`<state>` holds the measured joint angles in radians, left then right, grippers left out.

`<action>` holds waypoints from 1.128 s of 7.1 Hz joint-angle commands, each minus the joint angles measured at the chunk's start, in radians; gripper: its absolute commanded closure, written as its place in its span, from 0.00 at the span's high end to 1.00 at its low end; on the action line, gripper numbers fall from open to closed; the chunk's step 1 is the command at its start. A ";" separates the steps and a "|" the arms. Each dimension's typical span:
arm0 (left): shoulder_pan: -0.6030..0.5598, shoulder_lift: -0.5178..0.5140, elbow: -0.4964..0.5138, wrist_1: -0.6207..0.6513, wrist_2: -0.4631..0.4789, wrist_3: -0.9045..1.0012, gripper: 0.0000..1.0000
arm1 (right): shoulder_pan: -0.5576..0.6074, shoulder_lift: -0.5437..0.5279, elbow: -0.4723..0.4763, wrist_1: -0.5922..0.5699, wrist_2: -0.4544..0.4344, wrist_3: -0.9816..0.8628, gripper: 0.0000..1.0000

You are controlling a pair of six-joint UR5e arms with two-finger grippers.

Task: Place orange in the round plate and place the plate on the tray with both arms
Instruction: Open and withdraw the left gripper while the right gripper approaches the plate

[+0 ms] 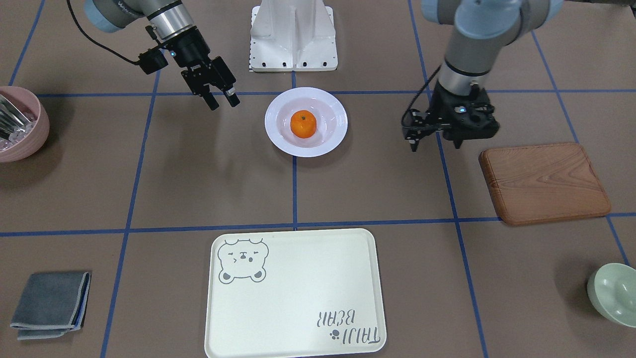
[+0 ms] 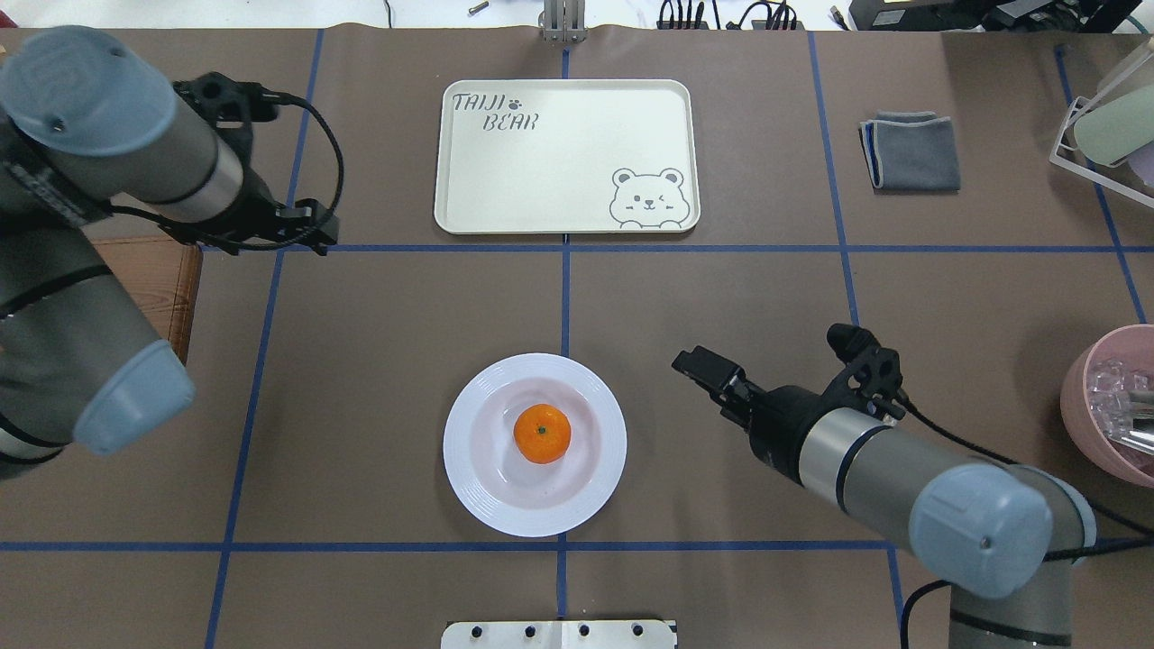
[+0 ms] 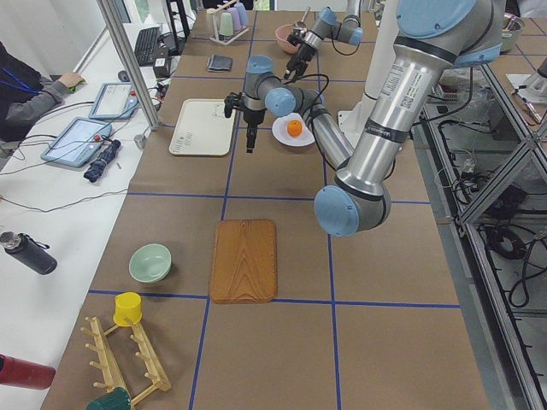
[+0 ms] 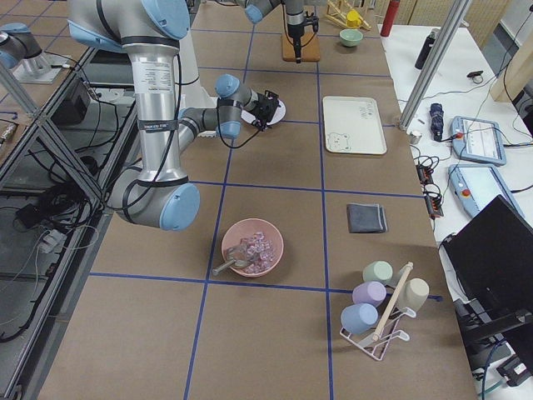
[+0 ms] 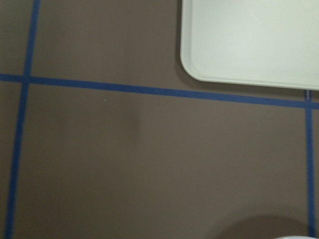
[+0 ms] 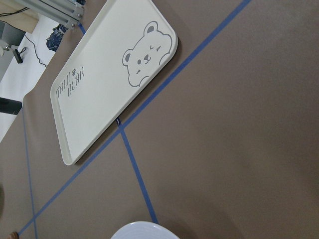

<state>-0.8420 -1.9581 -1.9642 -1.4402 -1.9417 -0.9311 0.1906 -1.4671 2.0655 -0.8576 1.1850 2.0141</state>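
Observation:
The orange [image 1: 303,124] [image 2: 542,434] lies in the middle of the round plate [image 1: 272,119] [image 2: 460,451], which stands on the table near the robot's base. My right gripper [image 1: 222,101] [image 2: 699,363] hovers open beside the plate with nothing between its fingers. On the plate's other side my left gripper [image 1: 435,145] hangs above the table, also open and holding nothing, further from the plate. The tray [image 1: 298,298] [image 2: 559,171] lies flat across the table from the plate. The right wrist view shows the tray [image 6: 109,74] and a sliver of plate rim [image 6: 144,230].
A brown wooden board [image 1: 544,183] lies just past my left gripper. A pink bowl [image 1: 20,124] with ice stands at the table's end on my right. A pale green bowl [image 1: 613,293] and a folded grey cloth [image 1: 52,303] sit in the far corners.

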 commanded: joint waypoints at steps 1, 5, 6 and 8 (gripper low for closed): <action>-0.157 0.144 0.013 -0.046 -0.019 0.210 0.98 | -0.155 0.001 0.001 0.000 -0.155 0.080 0.96; -0.714 0.354 0.241 -0.037 -0.345 1.097 0.98 | -0.269 0.049 -0.053 0.009 -0.281 0.185 0.94; -0.774 0.355 0.355 -0.046 -0.368 1.203 0.98 | -0.272 0.123 -0.114 0.008 -0.291 0.227 0.90; -0.868 0.376 0.435 -0.052 -0.425 1.331 0.98 | -0.263 0.175 -0.162 0.008 -0.297 0.236 0.81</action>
<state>-1.6560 -1.5988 -1.5725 -1.4894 -2.3376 0.3239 -0.0759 -1.3200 1.9308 -0.8497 0.8927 2.2387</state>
